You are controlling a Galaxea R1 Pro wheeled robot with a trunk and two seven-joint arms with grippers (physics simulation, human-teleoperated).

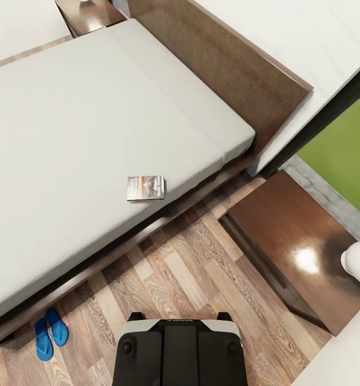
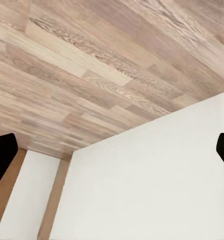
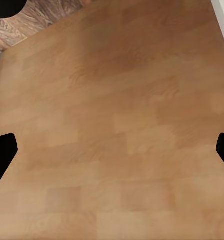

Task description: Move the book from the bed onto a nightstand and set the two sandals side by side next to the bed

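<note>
**Inspector:** Location of task items?

**Assessor:** The thin dark-covered paperback book (image 1: pixel 145 188) lies flat on the plain light grey mattress of the large bed with the dark brown wooden frame (image 1: pixel 67 128), near the edge facing the robot. The pair of flat bright blue sandals (image 1: pixel 51 333) sits on the wood-plank floor (image 1: pixel 185 268), side by side and touching, close against the bed frame. One low glossy dark brown nightstand (image 1: pixel 298 246) stands to the robot's right of the bed; a second nightstand (image 1: pixel 86 13) shows beyond the far side of the bed.

**Inspector:** Grippers?

**Assessor:** In each wrist view, the left gripper (image 2: pixel 112 150) and the right gripper (image 3: pixel 112 150) show dark fingertips at opposite edges, spread wide with nothing between them.

**Inspector:** Risks?

**Assessor:** In my judgement, the book is thin and lies flush on soft bedding; fingers may slide over it or push it away instead of lifting it. A white rounded object (image 1: pixel 359 262) occupies the near nightstand's edge; a careless placement could knock it. The robot's black base (image 1: pixel 180 351) could also clip the sandals when it turns.

**Inspector:** Anything obscured?

**Assessor:** The white object is cut off, so I cannot identify it. The far nightstand is cropped. The book's lettering is illegible.
</note>
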